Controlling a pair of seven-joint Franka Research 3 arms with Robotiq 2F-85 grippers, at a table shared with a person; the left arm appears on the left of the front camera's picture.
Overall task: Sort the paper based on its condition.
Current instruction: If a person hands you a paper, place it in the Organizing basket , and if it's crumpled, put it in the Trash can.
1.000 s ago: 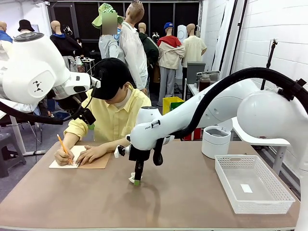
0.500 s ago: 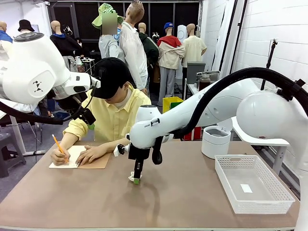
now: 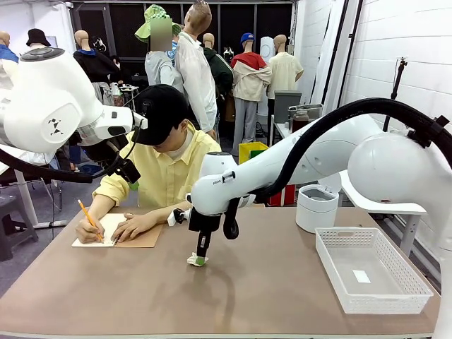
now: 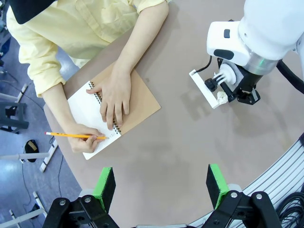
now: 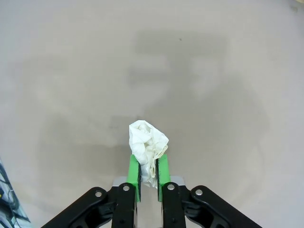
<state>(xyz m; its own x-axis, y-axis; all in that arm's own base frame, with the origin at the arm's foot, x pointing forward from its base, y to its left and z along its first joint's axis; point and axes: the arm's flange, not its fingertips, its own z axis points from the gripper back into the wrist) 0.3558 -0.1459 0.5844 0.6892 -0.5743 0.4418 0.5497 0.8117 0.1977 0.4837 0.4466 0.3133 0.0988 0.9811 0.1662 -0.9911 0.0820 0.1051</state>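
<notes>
Right pincer (image 3: 201, 258) closed; wrist view reveals crumpled paper (image 5: 147, 140).

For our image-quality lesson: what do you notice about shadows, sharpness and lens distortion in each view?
Front view: sharp, with a soft shadow on the table. Left wrist view: wide-angle bending bows the table's edge. Right wrist view: crumpled paper crisp, faint diffuse shadows beyond it.

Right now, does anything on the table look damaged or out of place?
Yes: the paper pinched in the right end effector is crumpled into a wad, not a flat sheet. Nothing else stands out.
</notes>
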